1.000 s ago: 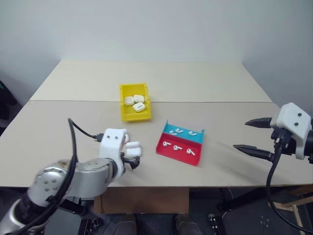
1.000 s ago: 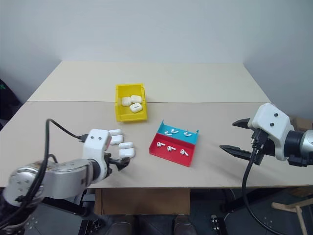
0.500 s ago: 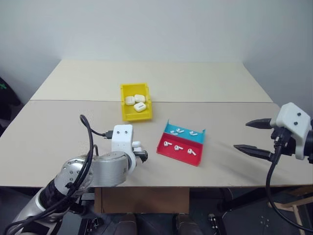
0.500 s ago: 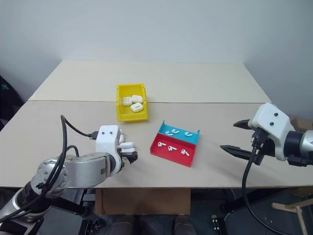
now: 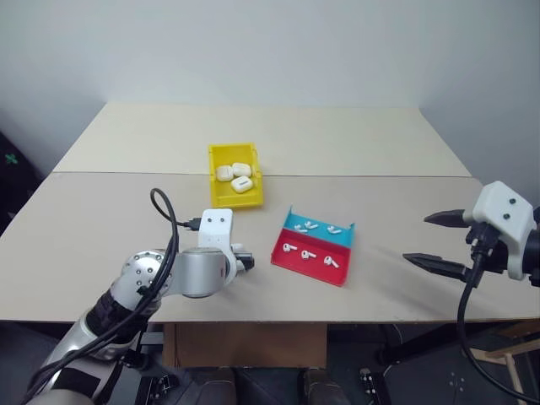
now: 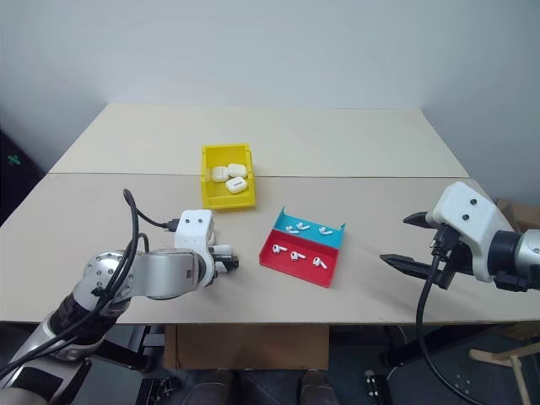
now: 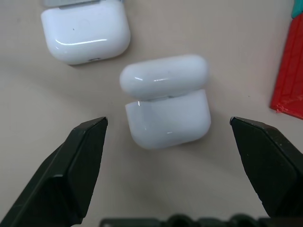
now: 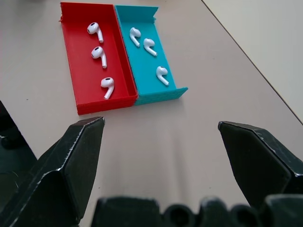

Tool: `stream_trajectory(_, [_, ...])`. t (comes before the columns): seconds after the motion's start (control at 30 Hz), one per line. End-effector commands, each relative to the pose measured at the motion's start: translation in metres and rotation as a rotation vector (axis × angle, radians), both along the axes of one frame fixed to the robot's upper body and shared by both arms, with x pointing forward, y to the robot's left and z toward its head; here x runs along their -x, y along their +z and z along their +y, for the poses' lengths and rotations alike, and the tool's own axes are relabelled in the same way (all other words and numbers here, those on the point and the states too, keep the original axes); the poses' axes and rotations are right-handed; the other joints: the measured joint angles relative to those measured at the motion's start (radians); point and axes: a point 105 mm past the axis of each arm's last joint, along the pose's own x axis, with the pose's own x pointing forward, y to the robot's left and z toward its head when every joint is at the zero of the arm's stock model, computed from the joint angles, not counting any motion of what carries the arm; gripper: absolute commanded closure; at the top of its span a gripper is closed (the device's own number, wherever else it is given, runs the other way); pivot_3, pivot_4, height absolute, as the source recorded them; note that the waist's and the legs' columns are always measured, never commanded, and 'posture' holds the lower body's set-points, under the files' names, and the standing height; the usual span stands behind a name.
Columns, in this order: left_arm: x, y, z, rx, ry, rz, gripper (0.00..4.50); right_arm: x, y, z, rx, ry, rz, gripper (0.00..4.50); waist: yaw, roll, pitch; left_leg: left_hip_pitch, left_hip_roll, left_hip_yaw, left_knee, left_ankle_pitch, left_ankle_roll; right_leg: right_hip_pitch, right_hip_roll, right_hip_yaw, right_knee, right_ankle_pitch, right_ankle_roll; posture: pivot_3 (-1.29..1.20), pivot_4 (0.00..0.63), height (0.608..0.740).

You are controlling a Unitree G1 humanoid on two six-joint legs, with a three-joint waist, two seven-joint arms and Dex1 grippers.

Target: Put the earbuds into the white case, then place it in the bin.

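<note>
1. The left tool hangs over the near part of the tabletop with its two black fingers spread wide on either side of a white case, touching nothing.
2. That case lies flat with its lid hinged open, the lid away from the fingers and the body nearer them; a second, closed case rests just beyond it, close but apart.
3. The right tool is likewise released and empty, held above the tabletop to the right of the red-and-blue tray.
4. The earbuds sit in that tray, three in the red half and three in the blue, so none has gone into the open case yet.
5. The bin stands farther back and already holds what look like three cases, though they are too small to count with certainty.
6. To do the grasp well, I judge the left fingers should come down square on the body's two side walls, below the hinge, so the lid stays open.
7. Closing should be slow: the glossy shell may squirt out, and the neighbouring case is near enough to be nudged.
</note>
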Motion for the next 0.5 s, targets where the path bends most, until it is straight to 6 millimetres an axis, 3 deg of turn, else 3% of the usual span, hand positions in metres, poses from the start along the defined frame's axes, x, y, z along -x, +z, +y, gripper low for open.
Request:
stream_trajectory(0.03, [-0.006,0.006,-0.003,0.011,-0.012,-0.010,0.00,0.003,0.012,-0.002,0.001,-0.022,-0.053,0.04,0.001,0.000,0.000,0.000,0.000,0.000,0.000,0.000,0.000,0.000,0.000,0.000,0.000,0.000,0.000,0.00,0.150,0.740])
stream_trajectory(0.37, [-0.007,-0.003,-0.005,-0.019,-0.003,0.034,0.00,0.006,0.010,-0.004,-0.001,-0.044,-0.041,0.04,-0.001,0.000,0.000,0.000,0.000,0.000,0.000,0.000,0.000,0.000,0.000,0.000,0.000,0.000,0.000,0.00,0.150,0.740])
stream_trajectory(0.5, [-0.004,-0.006,0.003,-0.052,0.016,0.038,0.00,0.005,0.007,-0.003,-0.009,-0.047,-0.035,0.04,-0.002,0.000,0.000,0.000,0.000,0.000,0.000,0.000,0.000,0.000,0.000,0.000,0.000,0.000,0.000,0.00,0.150,0.740])
